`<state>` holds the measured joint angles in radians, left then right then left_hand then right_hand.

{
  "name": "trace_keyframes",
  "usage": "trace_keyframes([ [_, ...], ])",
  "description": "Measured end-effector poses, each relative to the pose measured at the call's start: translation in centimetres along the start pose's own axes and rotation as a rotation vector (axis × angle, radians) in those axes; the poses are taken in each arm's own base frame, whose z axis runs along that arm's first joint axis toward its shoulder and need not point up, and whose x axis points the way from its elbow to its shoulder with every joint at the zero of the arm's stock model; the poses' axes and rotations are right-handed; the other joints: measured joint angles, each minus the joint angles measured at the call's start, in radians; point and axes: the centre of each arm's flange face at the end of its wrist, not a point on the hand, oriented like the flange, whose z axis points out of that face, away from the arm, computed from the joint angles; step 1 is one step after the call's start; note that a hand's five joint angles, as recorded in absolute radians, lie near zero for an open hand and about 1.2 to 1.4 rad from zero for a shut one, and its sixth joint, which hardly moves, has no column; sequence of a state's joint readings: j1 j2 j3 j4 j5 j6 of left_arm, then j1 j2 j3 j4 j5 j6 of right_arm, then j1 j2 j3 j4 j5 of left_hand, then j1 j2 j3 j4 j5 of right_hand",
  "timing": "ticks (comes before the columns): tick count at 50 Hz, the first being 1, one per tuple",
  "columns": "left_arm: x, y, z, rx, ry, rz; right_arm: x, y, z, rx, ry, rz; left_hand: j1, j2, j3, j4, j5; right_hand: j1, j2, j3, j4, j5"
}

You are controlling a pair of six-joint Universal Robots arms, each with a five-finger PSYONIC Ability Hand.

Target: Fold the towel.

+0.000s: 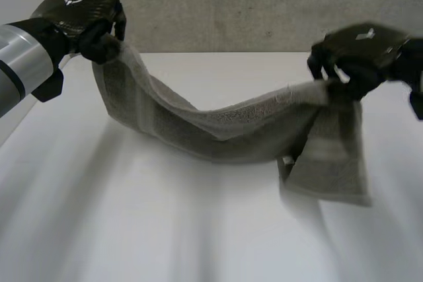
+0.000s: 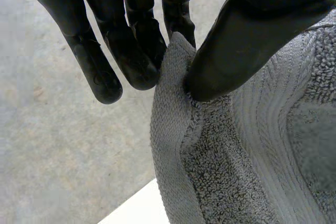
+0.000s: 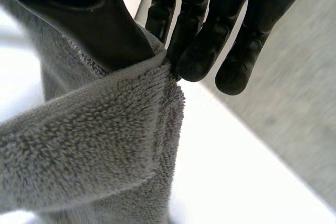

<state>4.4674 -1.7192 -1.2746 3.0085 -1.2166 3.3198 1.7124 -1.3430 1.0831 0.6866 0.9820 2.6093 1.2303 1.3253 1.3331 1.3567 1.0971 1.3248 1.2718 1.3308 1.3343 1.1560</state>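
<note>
Fingers [image 2: 137, 56] and thumb of the left hand [image 1: 82, 16] pinch one end of the grey towel [image 1: 218, 127], and the right hand [image 1: 360, 49] pinches the other end the same way. Held up at both ends, the towel sags between them over the white table [image 1: 165, 229], a loose flap hanging below the right hand.

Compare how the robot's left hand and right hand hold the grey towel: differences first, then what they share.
Below the right hand a loose flap of towel hangs down; from the left hand the towel runs off in one band. The left hand pinches a pointed tip; the right hand a rolled-over edge. Both pinch cloth between thumb and fingers.
</note>
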Motion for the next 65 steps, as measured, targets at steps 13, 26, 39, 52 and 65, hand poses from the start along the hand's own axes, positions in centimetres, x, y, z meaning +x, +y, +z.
trace_keyframes([
  [13, -0.6, 6.8, 7.2, -0.043, 0.011, -0.057, -0.5, 1.4, 10.8, -0.018, 0.147, -0.272, 0.000, 0.005, 0.004, 0.000, -0.001, 0.000, 0.010, 0.000, 0.005, 0.000],
  [26, -4.8, -11.2, 7.9, 0.685, -0.113, -0.167, 4.1, -14.3, 6.7, 0.783, 0.521, -0.395, 0.000, 0.007, 0.004, 0.000, -0.001, 0.002, 0.043, 0.000, 0.005, 0.008],
  [39, -3.9, -0.5, 7.8, 0.345, -0.083, -0.281, -1.1, -6.1, 8.6, 0.491, 0.049, -0.341, 0.000, 0.009, 0.005, 0.000, -0.001, 0.003, 0.043, 0.000, 0.005, 0.009],
  [52, -1.5, 13.8, 3.3, -0.057, -0.018, -0.287, -6.3, 9.3, 10.3, -0.063, -0.178, -0.386, 0.000, 0.015, 0.011, 0.001, -0.001, 0.003, 0.043, 0.000, 0.005, 0.009],
  [65, -1.2, 16.2, 1.7, -0.135, -0.030, -0.157, -7.0, 12.5, 10.8, -0.133, -0.111, -0.079, 0.000, 0.015, 0.012, 0.001, -0.001, -0.300, -0.245, -0.296, -0.296, -0.301],
])
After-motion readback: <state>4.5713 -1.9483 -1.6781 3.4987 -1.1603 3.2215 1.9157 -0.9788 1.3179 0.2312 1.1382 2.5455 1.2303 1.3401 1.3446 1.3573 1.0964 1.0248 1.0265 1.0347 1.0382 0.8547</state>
